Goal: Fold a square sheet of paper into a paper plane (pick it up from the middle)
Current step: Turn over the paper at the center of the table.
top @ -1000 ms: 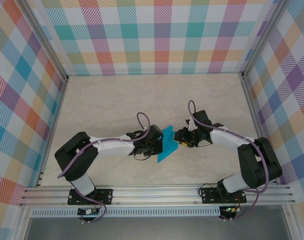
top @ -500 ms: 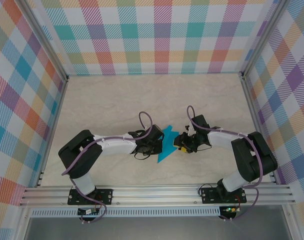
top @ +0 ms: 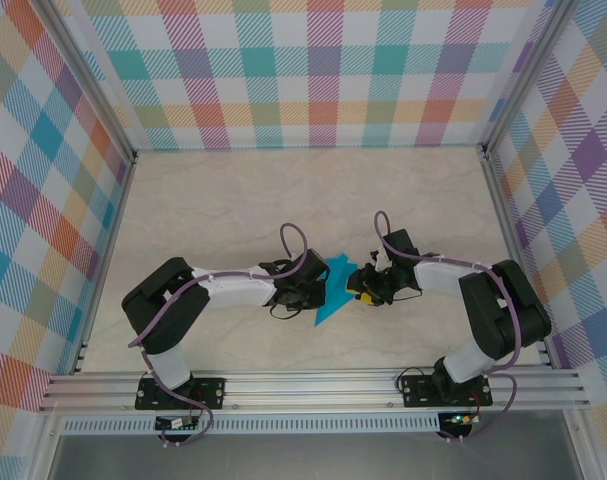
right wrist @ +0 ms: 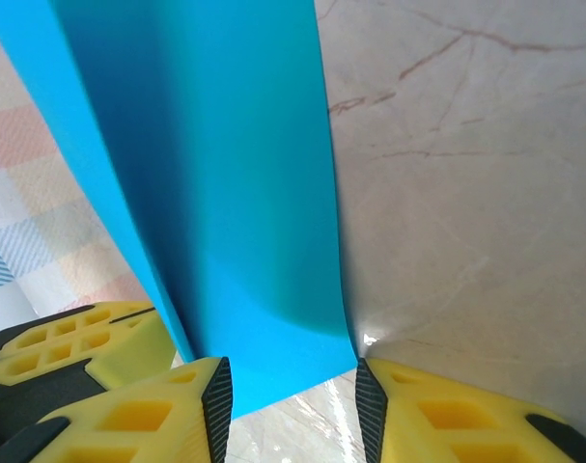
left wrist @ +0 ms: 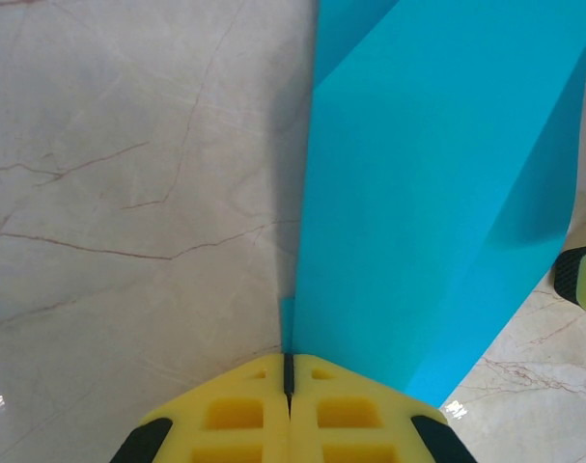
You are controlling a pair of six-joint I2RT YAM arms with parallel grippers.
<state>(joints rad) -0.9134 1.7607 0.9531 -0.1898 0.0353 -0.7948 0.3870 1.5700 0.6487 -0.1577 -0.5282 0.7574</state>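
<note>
The left hand [left wrist: 288,371] is pinching the folded square sheet of paper [left wrist: 428,193] tightly by one edge, holding it down at the middle of the tabletop [left wrist: 128,174] so the right hand [right wrist: 293,386], jaws partly apart, is straddling the opposite edge, likely readying a crease.

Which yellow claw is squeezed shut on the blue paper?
The left gripper: its fingers are pressed together on the blue paper at its edge. The right gripper has its fingers apart, with the paper's edge in the gap between them.
</note>
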